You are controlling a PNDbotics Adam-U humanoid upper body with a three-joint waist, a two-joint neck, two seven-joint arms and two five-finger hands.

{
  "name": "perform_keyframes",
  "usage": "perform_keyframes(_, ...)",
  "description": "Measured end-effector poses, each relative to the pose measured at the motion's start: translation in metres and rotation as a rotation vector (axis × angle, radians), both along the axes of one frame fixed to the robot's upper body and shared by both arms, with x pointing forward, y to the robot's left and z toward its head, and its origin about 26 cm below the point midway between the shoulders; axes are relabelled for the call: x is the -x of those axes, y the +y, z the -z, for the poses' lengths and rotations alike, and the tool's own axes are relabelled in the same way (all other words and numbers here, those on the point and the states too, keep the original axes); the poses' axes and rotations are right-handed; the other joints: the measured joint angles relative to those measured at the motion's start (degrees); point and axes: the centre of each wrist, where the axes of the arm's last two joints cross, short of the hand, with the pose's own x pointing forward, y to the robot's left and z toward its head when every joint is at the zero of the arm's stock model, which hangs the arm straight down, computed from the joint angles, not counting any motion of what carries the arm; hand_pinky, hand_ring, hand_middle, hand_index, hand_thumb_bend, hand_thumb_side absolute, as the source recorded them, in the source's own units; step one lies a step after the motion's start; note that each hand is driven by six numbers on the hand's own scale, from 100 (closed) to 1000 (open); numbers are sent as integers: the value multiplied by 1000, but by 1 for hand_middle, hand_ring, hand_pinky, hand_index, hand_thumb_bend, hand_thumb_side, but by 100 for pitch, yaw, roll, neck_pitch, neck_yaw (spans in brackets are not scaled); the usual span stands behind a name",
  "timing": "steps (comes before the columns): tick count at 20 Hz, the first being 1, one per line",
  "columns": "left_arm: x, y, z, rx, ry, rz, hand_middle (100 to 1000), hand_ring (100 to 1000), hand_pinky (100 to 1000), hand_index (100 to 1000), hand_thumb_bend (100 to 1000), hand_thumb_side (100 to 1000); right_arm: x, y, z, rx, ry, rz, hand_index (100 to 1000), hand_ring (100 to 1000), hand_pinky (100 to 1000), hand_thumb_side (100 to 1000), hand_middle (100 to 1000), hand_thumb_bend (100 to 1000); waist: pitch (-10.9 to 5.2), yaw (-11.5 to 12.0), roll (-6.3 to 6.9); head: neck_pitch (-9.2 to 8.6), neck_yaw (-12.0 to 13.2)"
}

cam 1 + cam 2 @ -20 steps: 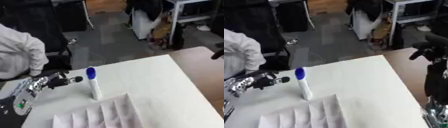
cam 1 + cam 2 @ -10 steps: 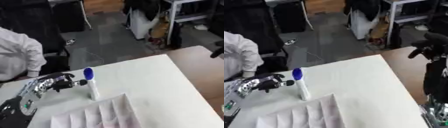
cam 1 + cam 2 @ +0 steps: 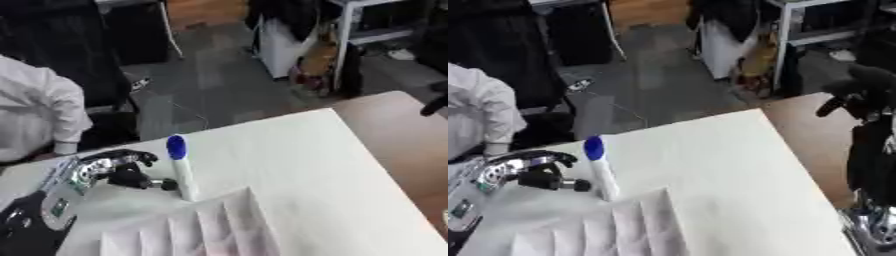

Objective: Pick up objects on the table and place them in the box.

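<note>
A slim white bottle with a blue cap (image 3: 181, 168) stands upright on the white table (image 3: 297, 160), just behind the box. The white box (image 3: 201, 227) sits at the lower middle, its inside split by thin dividers into several compartments. My left hand (image 3: 114, 169) is at the bottle's left side, fingers curved toward it, with the fingertips (image 3: 163, 185) reaching the bottle's lower part. Whether they touch it I cannot tell. My right hand (image 3: 846, 96) hangs off the table's right edge, dark and curled, holding nothing that I can see.
A person in a white sleeve (image 3: 35, 112) sits beyond the table's far left edge. The table's right edge meets a brown surface (image 3: 402, 135). Chairs, a grey floor and cluttered shelves (image 3: 306, 45) lie behind.
My left hand has moved a little, from just left of the bottle up to its base. The bottle still stands upright. The camera has shifted a little.
</note>
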Motion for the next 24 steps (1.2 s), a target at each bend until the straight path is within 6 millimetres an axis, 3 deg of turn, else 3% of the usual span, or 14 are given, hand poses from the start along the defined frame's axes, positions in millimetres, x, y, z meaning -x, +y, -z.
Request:
perform_keyframes(6,0,0,-1,-32,35,42,991,866,798,1000,1000,609,0,0,0,0,0,0,693,570,380,941,473,100,6,-12,0,0,0)
perform_keyframes(12,0,1,-3,-23,-16,70,972,845,794,1000,1000,646,0,1,-2,1,-6,-4,693,570,380,941,472,100,46,-90,0,-25,-1)
perform_keyframes(24,-4,13,-15,25,-189,0,961,839,793,1000,1000,691,-2,5,-6,-3,-22,-25,693,571,379,941,469,100,209,-279,40,-262,2)
